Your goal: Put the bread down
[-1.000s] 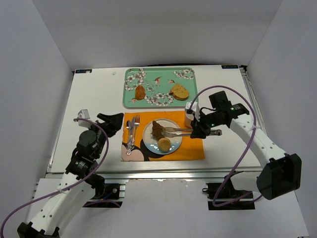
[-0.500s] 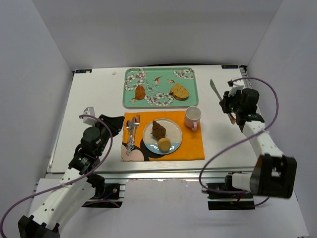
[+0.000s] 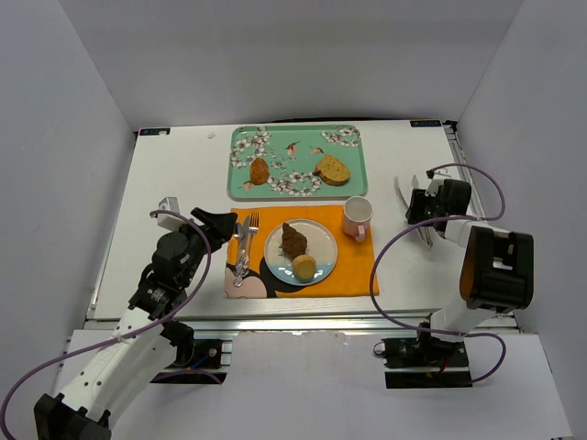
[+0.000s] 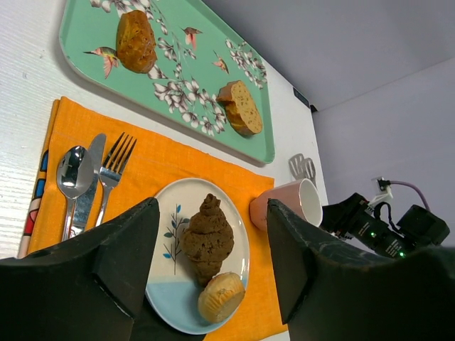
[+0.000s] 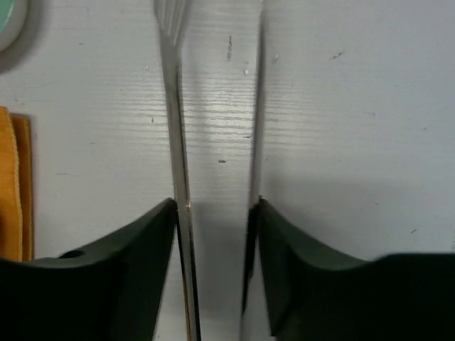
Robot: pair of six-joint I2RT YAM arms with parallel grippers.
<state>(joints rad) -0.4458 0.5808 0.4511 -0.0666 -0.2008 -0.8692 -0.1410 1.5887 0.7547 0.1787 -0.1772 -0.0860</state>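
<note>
A dark brown croissant (image 3: 293,240) and a small muffin (image 3: 304,267) lie on the white-and-blue plate (image 3: 325,240) on the orange placemat (image 3: 353,270). A bread slice (image 3: 332,170) and a brown roll (image 3: 260,170) lie on the green floral tray (image 3: 298,147). My left gripper (image 3: 220,227) is open and empty at the mat's left edge; in the left wrist view it (image 4: 213,206) frames the croissant (image 4: 207,234) and muffin (image 4: 221,297). My right gripper (image 3: 424,203) is low over the table at the right, its fingers (image 5: 135,249) pressed on both arms of metal tongs (image 5: 173,106).
A pink mug (image 3: 357,216) stands on the mat's back right corner. A fork (image 3: 249,229), knife and spoon (image 3: 238,236) lie on the mat left of the plate. The table's right edge (image 3: 468,183) is close to the right arm.
The right arm has swung with the tongs from over the plate to the table's right side and come down low there. The left gripper has edged toward the mat.
</note>
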